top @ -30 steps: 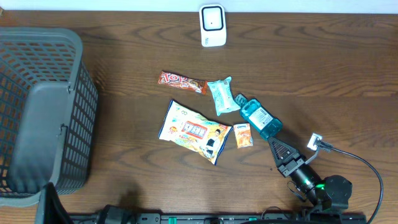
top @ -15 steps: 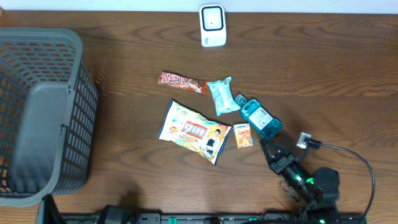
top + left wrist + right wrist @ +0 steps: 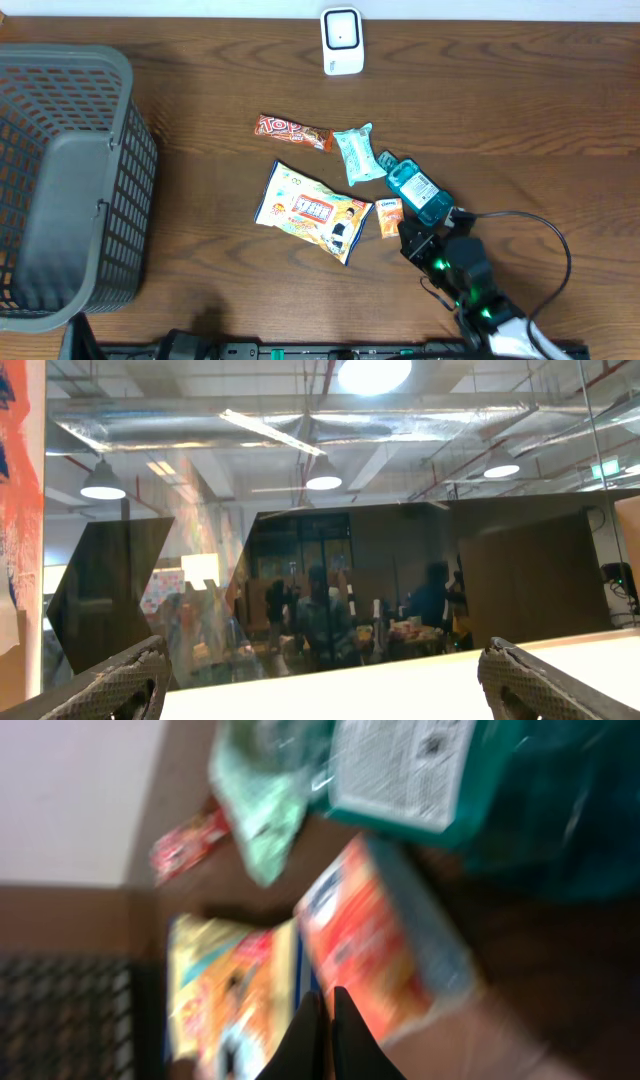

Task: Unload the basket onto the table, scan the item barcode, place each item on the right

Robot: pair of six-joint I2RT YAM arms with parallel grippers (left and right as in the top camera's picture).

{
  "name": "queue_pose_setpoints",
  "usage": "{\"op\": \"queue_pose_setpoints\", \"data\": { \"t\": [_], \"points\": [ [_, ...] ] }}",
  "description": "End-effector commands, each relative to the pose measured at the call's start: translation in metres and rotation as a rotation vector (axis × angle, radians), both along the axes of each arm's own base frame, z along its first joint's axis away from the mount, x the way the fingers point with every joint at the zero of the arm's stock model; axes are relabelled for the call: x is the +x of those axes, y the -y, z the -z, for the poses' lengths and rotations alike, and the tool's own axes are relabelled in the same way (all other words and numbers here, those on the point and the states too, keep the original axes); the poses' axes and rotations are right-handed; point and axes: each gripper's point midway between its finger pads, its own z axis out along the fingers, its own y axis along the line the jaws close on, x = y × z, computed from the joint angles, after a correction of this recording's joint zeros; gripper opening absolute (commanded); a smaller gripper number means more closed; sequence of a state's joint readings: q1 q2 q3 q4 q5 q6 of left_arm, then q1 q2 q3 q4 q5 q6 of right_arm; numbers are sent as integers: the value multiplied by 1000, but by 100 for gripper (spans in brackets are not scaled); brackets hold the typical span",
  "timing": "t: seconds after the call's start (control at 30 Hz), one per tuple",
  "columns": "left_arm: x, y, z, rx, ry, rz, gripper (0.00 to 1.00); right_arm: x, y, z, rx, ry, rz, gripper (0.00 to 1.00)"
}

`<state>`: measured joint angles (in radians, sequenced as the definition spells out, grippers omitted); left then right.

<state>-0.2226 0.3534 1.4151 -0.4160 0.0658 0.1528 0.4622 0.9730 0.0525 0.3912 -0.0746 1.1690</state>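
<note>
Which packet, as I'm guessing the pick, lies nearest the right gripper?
The small orange packet, just beside the right gripper; the others lie farther off.

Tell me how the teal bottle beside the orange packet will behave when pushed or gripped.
The teal bottle looks like rigid plastic, so it should stay stiff in a grip. Lying on its side, label up, it will probably slide or pivot rather than tip. A push could also nudge the orange packet beside it.
</note>
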Motion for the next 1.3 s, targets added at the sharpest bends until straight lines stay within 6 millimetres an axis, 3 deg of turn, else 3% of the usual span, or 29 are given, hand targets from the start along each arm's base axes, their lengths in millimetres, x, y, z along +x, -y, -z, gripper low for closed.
{"op": "queue_pose_setpoints", "data": {
  "t": [0.0,0.27,0.47,0.73,0.83,0.97,1.1,1.2,1.27],
  "points": [
    [-8,0,-3,-14,20,12,98,31,-10,-9,-62,27,4,1],
    [-8,0,-3,-13,18,12,98,52,-49,2,-71,-49,-154,1],
    [-8,0,-2,-13,16,12,98,32,-30,35,-164,-205,-118,1],
    [-8,0,-2,-12,13,12,98,24,-12,50,-246,-267,-71,1],
    [-8,0,-2,-12,13,12,98,32,-20,38,-208,-218,-83,1],
    [-8,0,-2,-12,13,12,98,48,-43,-13,-163,-51,-193,2],
    [-8,0,-2,-12,13,12,98,47,-44,-52,-170,8,-212,1],
    [-8,0,-2,-12,13,12,98,39,-35,-60,-203,4,-194,2],
    [-8,0,-2,-12,13,12,98,32,-23,-48,-255,-51,-164,1]
  ]
}}
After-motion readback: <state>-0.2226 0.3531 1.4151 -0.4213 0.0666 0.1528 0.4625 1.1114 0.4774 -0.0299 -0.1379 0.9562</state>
